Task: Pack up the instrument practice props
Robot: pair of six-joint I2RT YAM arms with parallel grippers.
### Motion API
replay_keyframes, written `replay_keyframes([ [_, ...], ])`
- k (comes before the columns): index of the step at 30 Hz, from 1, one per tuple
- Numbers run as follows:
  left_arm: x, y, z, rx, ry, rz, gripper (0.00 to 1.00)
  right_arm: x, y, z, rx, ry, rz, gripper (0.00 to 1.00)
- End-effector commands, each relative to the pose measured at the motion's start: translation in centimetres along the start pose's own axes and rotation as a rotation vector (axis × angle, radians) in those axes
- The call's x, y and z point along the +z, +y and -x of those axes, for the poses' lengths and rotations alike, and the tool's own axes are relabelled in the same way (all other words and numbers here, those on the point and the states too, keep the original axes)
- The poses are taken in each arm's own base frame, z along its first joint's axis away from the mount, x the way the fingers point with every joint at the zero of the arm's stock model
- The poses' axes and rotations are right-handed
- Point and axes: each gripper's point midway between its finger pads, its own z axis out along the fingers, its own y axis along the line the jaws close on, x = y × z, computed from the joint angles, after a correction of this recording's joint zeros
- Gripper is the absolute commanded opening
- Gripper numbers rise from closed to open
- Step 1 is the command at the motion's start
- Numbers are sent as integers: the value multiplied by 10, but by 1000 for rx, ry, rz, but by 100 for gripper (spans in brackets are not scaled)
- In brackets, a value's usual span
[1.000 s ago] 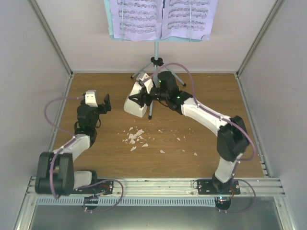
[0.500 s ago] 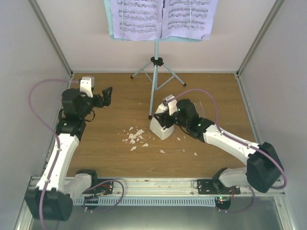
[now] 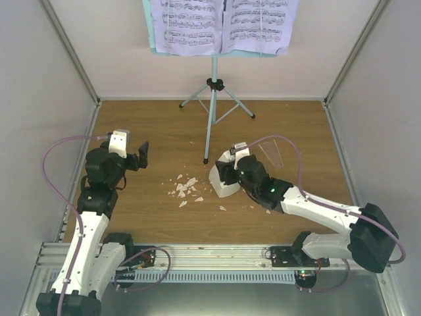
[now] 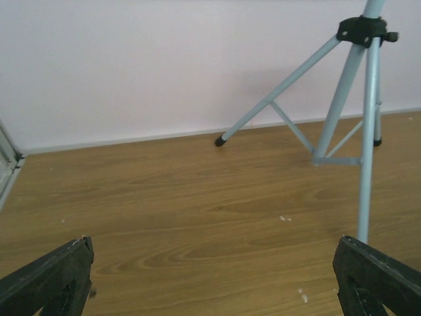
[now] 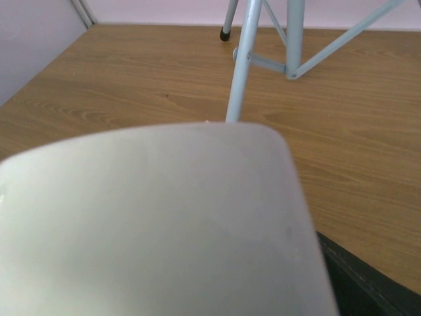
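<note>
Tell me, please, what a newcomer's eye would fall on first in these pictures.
The pale blue music stand rises at the back, its sheet-music pages spread on top. In the middle, the right gripper grips a white pyramid metronome, beside scattered white crumbs.

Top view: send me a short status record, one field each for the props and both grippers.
metronome: white, held by right gripper, right of the crumbs
right gripper: closed on metronome
left gripper: open, empty, left of centre
music stand: upright at the back, legs spread
sheet music: two pages on the stand's desk
clear cover: on the table, right of the metronome
crumbs: scattered mid-table
</note>
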Motion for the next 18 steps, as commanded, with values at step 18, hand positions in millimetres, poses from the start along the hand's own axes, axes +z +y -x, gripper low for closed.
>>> replay_keyframes([
  [18,-9,15,9,35,-64,100,99,21,-10,-9,63,-75,-118,45],
])
